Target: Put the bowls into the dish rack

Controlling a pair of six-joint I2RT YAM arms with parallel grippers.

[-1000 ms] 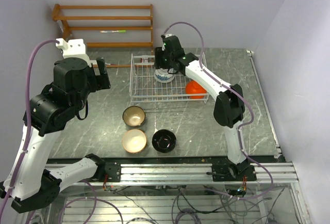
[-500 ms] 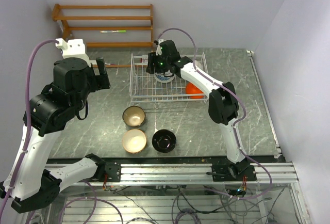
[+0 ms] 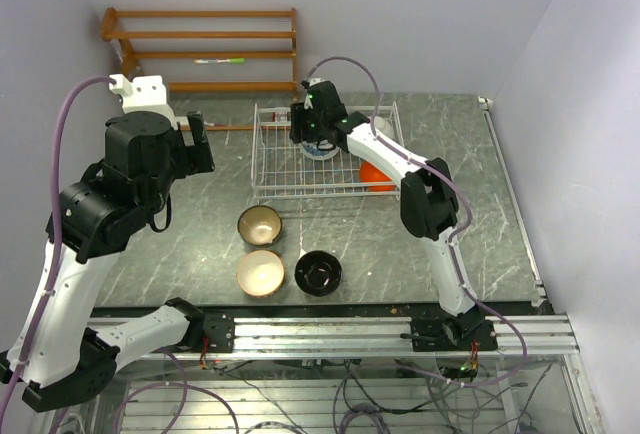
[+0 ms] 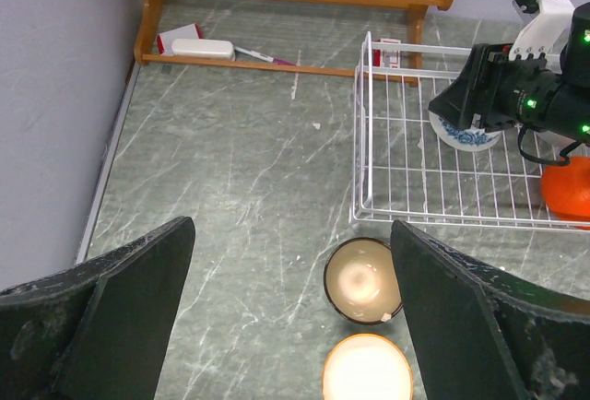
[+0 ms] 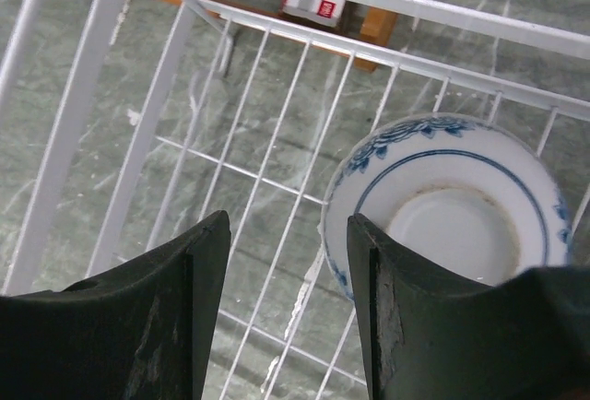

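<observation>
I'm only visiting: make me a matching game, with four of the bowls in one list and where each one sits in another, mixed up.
Bowls:
1 blue-and-white bowl
2 orange bowl
3 black bowl
4 brown bowl

Places:
A on the table, right of the cream bowl
B in the dish rack, at its right end
C on the table, just in front of the rack
D in the rack, beside the right pincer

Pairs: 1-D, 2-B, 3-A, 4-C
</observation>
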